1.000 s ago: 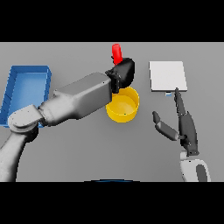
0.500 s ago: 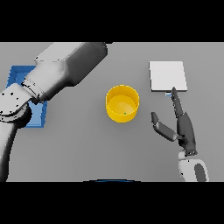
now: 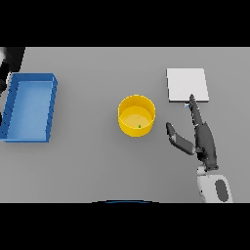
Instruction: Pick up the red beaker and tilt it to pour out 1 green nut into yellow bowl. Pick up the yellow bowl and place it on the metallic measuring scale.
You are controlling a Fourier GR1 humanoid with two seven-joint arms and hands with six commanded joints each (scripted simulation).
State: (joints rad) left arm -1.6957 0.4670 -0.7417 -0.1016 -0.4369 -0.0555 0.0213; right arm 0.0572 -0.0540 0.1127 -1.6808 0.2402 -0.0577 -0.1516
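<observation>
**Yellow bowl mid-table with one green nut inside; right hand open beside it**

Head view: yellow bowl sits upright near the middle of the grey table, nothing touching it. A single small green nut lies on the bowl's floor, toward the near side. Red beaker does not show in this view.

Metallic measuring scale is a flat pale square, on the table to the right of the bowl and farther back; apart from the bowl, with a strip of bare table between them. Nothing on its top.

Right hand comes in from the lower right on a white and grey forearm. Fingers straight and pressed together, pointing away from the robot; fingertips reach the near edge of the scale, cannot tell if they touch it. Thumb spread wide to the left, toward the bowl, not touching it. Hand holds nothing. It lies just right of the bowl, with a gap.

Blue tray at the left side of the table, well apart from the bowl, open top, inside looks bare.

Left arm: only a dark bit at the far upper left edge, above the tray. The left hand itself does not show, so cannot tell its fingers.
</observation>
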